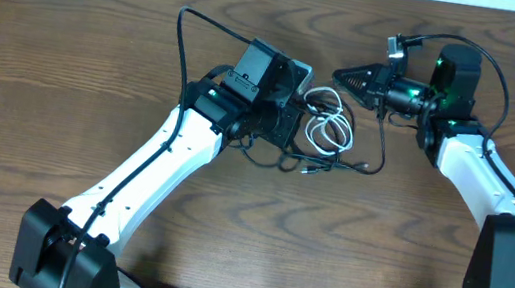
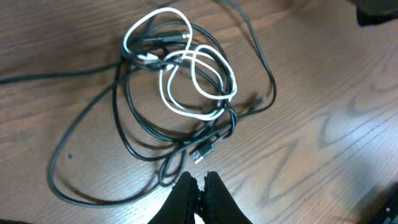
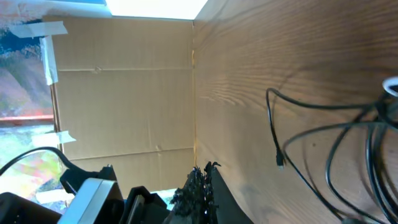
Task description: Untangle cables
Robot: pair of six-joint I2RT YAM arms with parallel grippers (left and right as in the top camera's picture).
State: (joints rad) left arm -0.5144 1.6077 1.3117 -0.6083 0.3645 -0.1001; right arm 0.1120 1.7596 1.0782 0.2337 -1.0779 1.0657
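A tangle of thin black cables (image 1: 331, 159) and one shorter white cable (image 1: 325, 128) lies in the middle of the wooden table. In the left wrist view the white cable (image 2: 186, 68) loops over the black cables (image 2: 134, 140), with a small plug (image 2: 202, 152) near my fingers. My left gripper (image 2: 200, 183) is shut and empty, just short of the tangle's near edge. My right gripper (image 1: 340, 75) is shut and empty, held sideways above the table just beyond the tangle. The right wrist view shows its fingers (image 3: 202, 177) and black cables (image 3: 336, 149) with a plug end (image 3: 280, 162).
A cardboard wall (image 3: 124, 87) stands at the table's far edge in the right wrist view. The thick black arm wires (image 1: 193, 29) arc over the left arm and over the right arm (image 1: 494, 76). The table edge runs along the top.
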